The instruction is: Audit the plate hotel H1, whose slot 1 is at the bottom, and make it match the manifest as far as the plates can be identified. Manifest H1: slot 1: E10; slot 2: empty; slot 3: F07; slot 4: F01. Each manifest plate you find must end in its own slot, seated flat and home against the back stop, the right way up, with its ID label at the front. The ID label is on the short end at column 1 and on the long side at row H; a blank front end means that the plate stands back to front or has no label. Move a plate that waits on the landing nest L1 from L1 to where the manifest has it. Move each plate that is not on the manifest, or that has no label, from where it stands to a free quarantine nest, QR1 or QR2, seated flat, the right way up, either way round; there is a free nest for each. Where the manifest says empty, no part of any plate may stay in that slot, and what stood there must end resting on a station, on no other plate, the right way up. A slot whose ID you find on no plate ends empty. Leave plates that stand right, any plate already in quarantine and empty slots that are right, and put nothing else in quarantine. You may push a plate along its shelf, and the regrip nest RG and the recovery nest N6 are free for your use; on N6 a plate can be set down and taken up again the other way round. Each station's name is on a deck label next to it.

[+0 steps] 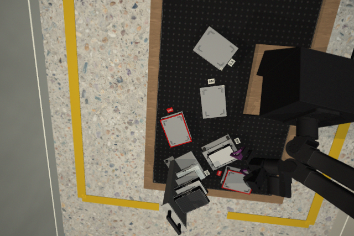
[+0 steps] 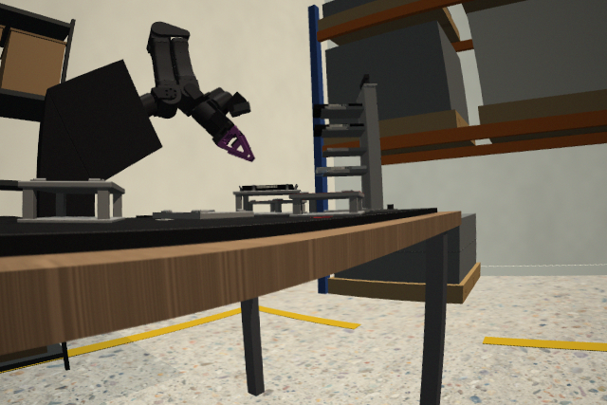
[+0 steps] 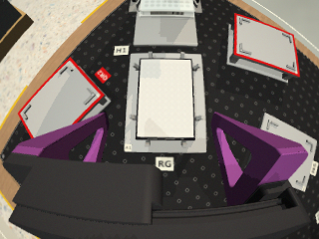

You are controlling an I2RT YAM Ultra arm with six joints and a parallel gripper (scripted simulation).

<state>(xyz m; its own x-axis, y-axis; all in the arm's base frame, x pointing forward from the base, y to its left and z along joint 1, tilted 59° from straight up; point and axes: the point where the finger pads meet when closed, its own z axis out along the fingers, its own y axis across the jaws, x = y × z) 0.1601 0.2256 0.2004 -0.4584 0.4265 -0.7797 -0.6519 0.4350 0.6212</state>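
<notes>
White plate (image 3: 165, 99) parked on RG nest (image 3: 132, 67) mid-frame, purple gripper (image 3: 159, 142) above with jaws apart and empty, hotel (image 2: 371, 145) sorting and both red-edged nests apparently pending.

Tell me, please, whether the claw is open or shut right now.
Open. In the wrist view the claw has its two purple fingers spread wide, with nothing between them; the white plate lies below on its nest.

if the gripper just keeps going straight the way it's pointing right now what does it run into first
Probably the white plate lying on the RG nest. The open gripper hangs above the deck, tilted down and forward, with that plate centred between its purple fingers in the wrist view. Depth is uncertain, though; nothing shows in between.
</notes>
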